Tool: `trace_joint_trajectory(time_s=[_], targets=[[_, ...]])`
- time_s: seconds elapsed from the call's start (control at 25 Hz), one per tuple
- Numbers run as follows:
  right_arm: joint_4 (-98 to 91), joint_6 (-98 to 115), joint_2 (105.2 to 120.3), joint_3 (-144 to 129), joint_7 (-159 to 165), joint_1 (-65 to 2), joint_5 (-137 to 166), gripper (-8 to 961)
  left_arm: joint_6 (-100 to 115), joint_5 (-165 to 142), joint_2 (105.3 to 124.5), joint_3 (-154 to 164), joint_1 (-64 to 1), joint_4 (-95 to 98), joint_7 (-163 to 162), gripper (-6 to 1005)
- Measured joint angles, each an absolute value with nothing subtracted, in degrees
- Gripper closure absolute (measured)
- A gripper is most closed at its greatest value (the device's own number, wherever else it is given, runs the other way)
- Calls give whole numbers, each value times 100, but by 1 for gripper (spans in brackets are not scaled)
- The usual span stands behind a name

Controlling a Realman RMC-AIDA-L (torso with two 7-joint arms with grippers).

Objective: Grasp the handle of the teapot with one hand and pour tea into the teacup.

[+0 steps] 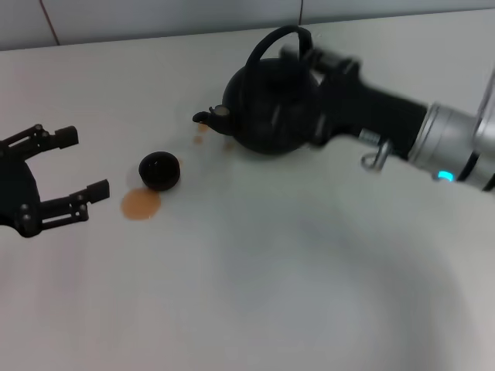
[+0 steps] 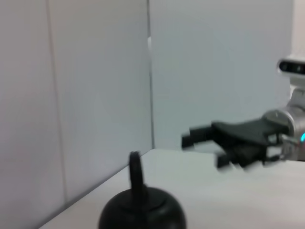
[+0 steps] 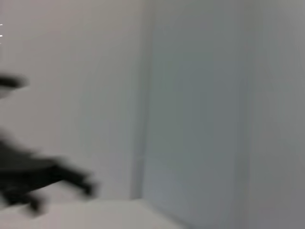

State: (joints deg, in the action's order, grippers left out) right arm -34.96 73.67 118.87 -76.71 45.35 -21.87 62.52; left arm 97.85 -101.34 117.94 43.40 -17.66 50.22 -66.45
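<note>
The white table fills most of the head view, with a pale tiled wall along its far edge. The right arm, silver and white with a blue-green light glowing on it, reaches in from the right side, and its black right gripper sits against the teapot's right side, up by the arched handle; its fingers are open, not clamped on the handle. In the left wrist view that same gripper appears farther off, beyond the pot, and looks to be apart from the hoop, though the picture is too soft to be sure. The teapot stands on the table at the far middle, upright, its spout pointing left toward the teacup. The left gripper, all black, hangs in the air near the table's left edge with its two fingers spread wide apart, holding nothing. The small dark teacup sits between that gripper and the pot, apart from both. A brownish-orange puddle of tea lies on the table touching the cup's near side, and fainter drops mark the surface under the spout.
</note>
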Motion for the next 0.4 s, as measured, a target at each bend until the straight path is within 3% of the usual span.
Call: trace_joint_trajectory(time_s=[0.4], targets=[[-3751,7959,11910,-7702,4935,-1973,7267,213,10442,-10134,11782,4197,-1675,4990,-6685,149]])
